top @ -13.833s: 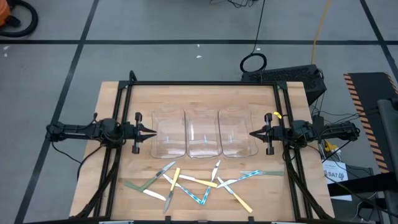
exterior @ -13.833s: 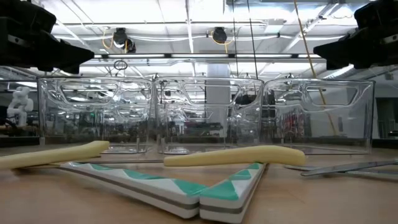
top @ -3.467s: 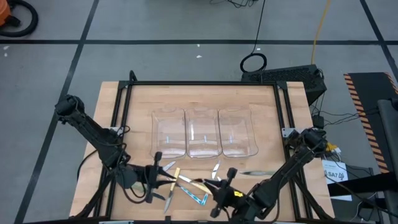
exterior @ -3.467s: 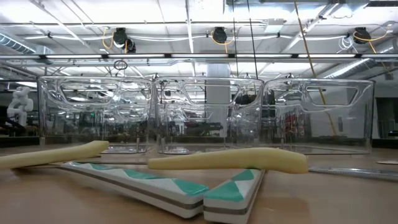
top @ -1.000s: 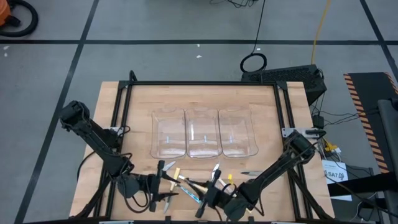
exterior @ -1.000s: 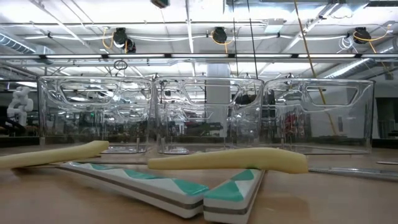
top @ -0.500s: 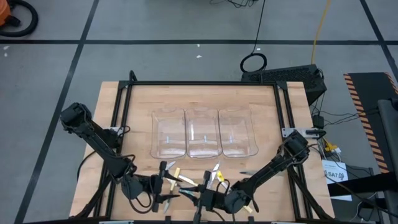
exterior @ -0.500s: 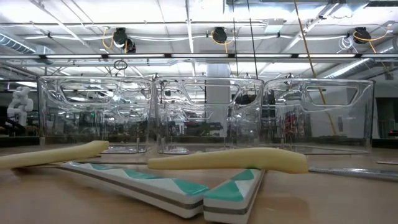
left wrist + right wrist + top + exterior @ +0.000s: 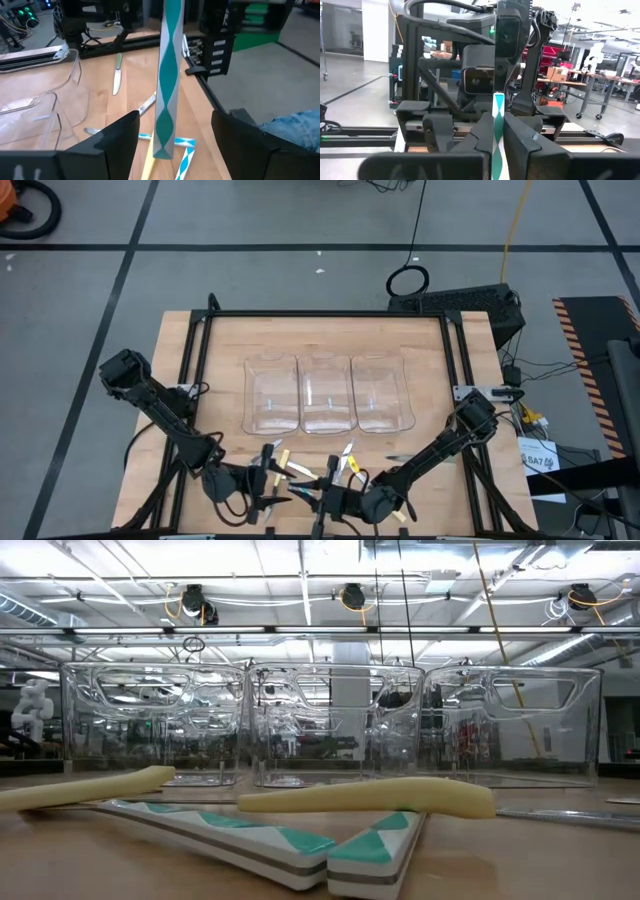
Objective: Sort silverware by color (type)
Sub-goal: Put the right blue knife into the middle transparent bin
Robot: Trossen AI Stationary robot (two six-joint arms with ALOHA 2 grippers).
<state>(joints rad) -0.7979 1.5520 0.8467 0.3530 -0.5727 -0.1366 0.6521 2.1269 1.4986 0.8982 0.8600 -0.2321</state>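
Pressed together on a teal-and-white patterned handle (image 9: pixel 498 135), the right gripper's (image 9: pixel 498 150) fingers hold this piece roughly level near the front edge of the worktop (image 9: pixel 320 340), while the left gripper's (image 9: pixel 169 145) fingers stand spread on both sides of the same handle without touching it. It looks stiff, light and probably slippery, so the flat handle is the best place to grip. Other silverware (image 9: pixel 283 462) lies on the worktop before three clear bins (image 9: pixel 326 394), which seem empty.

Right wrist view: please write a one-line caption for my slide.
Right gripper shut on a green-patterned handle, facing the left gripper.
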